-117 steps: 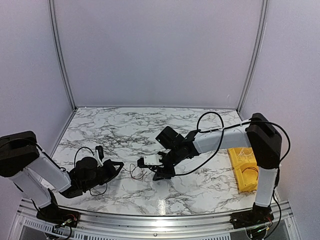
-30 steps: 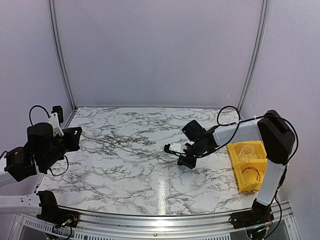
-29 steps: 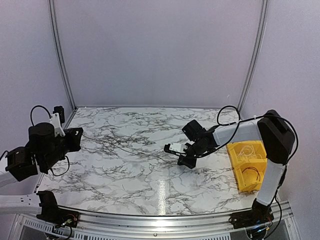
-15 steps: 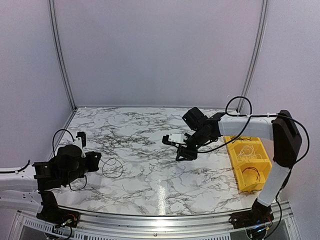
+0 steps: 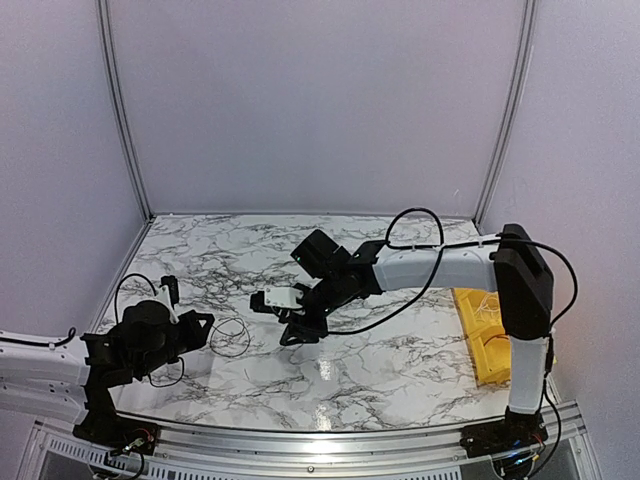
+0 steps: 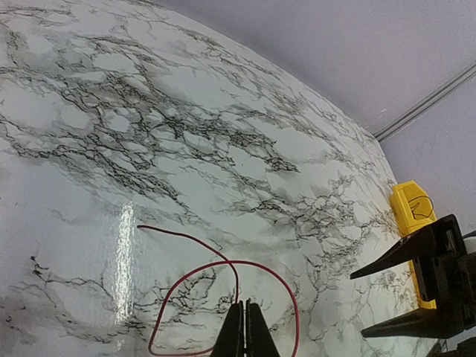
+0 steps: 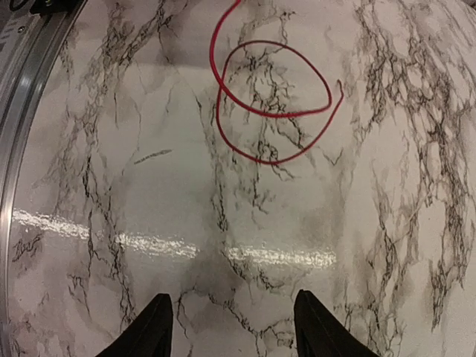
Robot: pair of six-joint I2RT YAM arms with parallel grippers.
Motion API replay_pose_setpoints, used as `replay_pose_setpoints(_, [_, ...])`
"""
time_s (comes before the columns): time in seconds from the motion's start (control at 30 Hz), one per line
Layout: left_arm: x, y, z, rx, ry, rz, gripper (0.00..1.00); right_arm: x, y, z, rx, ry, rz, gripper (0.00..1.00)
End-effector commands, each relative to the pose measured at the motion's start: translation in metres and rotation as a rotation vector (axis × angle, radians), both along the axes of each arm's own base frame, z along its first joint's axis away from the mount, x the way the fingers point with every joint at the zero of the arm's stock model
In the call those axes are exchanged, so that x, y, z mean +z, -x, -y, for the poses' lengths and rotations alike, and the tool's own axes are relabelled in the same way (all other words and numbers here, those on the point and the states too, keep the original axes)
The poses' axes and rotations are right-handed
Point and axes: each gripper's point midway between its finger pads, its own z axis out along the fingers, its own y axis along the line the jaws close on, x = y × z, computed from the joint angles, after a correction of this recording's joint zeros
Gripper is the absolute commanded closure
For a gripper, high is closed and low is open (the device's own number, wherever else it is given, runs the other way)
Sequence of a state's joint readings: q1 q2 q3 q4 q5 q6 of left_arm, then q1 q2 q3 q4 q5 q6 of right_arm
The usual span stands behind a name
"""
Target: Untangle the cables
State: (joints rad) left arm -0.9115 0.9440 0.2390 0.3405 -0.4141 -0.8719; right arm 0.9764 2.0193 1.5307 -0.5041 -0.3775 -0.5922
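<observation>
Status right now: the thin red wire (image 6: 223,269) is held up above the white marble-pattern worktop (image 5: 400,370), over towards the left edge and a bit closer to the near side than the far one. From the left wrist camera you can see the left end effector (image 6: 244,316) with its fingers pressed tight together, pinching the wire right where the loop comes up to the tips. One loose end trails off to the left above the surface. The right wrist camera shows the same wire (image 7: 275,97) as a couple of overlapping loops hanging in the air, with one strand running out of the top of the shot. The right end effector (image 7: 232,295) has its fingers spread apart with nothing between them, just bare worktop underneath, and it sits clear of the loops rather than touching them. In the overhead view the right arm is stretched across from the right side to about the middle of the worktop, with its end effector (image 5: 293,330) near the wire loop (image 5: 230,337), while the left end effector (image 5: 205,322) is right at the loop's left side. A yellow plastic bin (image 5: 478,345) sits against the right edge, well away from all this.
</observation>
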Motion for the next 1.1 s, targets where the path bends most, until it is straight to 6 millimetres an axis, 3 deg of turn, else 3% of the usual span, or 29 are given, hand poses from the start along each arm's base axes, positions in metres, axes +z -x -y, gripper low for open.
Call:
replay_pose_setpoints(0.0, [0.013,0.000,0.011,-0.021,0.117,0.010,1.00,0.028,0.013,-0.044,0.081,-0.099,0.193,0.43])
replay_pose_setpoints(0.2, [0.028,0.003,0.023,-0.072,0.179,0.010,1.00,0.042,0.023,-0.066,0.094,-0.142,0.443,0.40])
replay_pose_setpoints(0.47, [0.039,0.005,0.041,-0.139,0.205,-0.002,1.00,0.036,0.002,-0.073,0.001,-0.121,0.560,0.44])
replay_pose_setpoints(0.53, [0.042,0.004,0.044,-0.148,0.209,-0.002,1.00,0.034,-0.003,-0.075,-0.017,-0.115,0.581,0.52])
replay_pose_setpoints(0.6, [0.045,0.003,0.045,-0.148,0.215,0.002,1.00,0.031,-0.006,-0.074,-0.027,-0.099,0.590,0.68])
replay_pose_setpoints(0.67, [0.049,0.002,0.045,-0.146,0.218,0.011,1.00,0.037,-0.008,-0.070,-0.038,-0.101,0.604,0.96])
replay_pose_setpoints(0.7, [0.051,0.002,0.045,-0.147,0.217,0.020,0.96,0.043,-0.009,-0.066,-0.046,-0.106,0.614,1.00])
replay_pose_setpoints(0.8, [0.060,0.000,0.040,-0.135,0.202,0.059,0.64,0.069,-0.016,-0.044,-0.070,-0.113,0.624,1.00])
replay_pose_setpoints(0.87, [0.066,-0.003,0.034,-0.119,0.150,0.095,0.49,0.094,-0.020,-0.027,-0.081,-0.133,0.587,1.00])
replay_pose_setpoints(0.93, [0.077,-0.008,0.028,-0.102,0.081,0.140,0.39,0.118,-0.025,-0.007,-0.094,-0.162,0.537,1.00])
replay_pose_setpoints(1.07, [0.098,-0.021,0.023,-0.071,-0.054,0.232,0.32,0.149,-0.036,0.030,-0.126,-0.183,0.489,1.00])
